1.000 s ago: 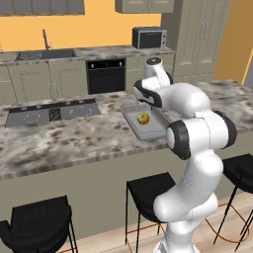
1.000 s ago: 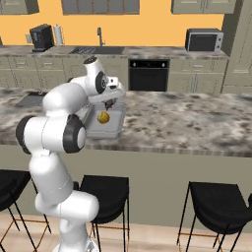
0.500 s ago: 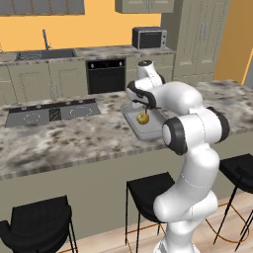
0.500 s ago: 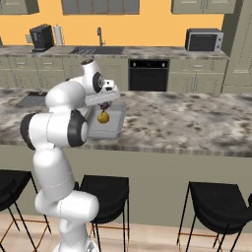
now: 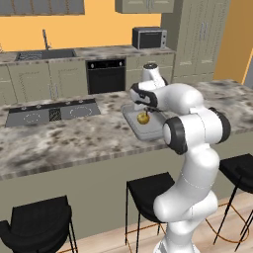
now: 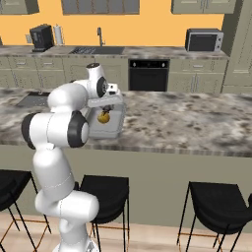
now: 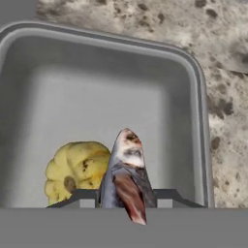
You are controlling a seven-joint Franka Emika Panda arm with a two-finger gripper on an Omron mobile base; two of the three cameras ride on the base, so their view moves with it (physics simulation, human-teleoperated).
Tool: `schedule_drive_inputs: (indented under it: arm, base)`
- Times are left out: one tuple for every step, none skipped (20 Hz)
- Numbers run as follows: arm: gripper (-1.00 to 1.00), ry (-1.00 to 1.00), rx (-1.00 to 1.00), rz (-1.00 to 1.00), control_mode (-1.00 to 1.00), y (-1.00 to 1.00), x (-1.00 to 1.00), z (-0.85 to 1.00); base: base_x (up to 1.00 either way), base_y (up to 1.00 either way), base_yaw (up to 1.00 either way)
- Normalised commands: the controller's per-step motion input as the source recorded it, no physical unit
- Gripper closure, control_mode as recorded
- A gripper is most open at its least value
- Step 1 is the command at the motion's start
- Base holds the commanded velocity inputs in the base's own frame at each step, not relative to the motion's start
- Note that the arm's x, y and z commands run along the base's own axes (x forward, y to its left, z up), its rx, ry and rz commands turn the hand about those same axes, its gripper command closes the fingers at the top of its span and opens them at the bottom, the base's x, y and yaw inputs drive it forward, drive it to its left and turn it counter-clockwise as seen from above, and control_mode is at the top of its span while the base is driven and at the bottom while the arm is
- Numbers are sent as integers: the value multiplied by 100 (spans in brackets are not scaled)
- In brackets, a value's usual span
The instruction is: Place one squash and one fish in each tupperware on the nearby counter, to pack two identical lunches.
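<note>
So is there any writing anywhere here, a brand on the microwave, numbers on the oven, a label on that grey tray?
No readable text in any view.
Microwave: no brand or digits can be made out.
Oven: plain dark front, no markings visible.
Tupperware: bare grey, no label; it holds the yellow squash, and the grey fish hangs in the pincer above it.

yellow squash crowds tupperware, far half open

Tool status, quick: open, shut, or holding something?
Tool: shut on the fish, held over the tupperware beside the yellow squash.
</note>
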Motion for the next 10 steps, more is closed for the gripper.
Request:
schedule_drive_inputs:
  arm:
    - [100,0,4,0,-100,-17,0,-9]
    - [100,0,0,0,-100,-11,0,-19]
    - [100,0,0,0,-100,-4,0,-27]
    - [100,0,0,0,-100,0,0,-36]
    - [100,0,0,0,-100,0,0,-40]
    - [100,0,0,0,-100,0,0,-43]
    - [100,0,0,0,-100,0,0,-49]
    - [100,0,0,0,-100,0,0,-46]
    - [100,0,0,0,-100,0,0,-41]
    - [100,0,0,0,-100,0,0,-45]
  base:
    - [0,0,0]
    - [0,0,0]
    - [0,0,0]
    - [0,0,0]
    - [0,0,0]
    - [0,0,0]
    - [0,0,0]
    - [0,0,0]
    - [0,0,0]
    - [0,0,0]
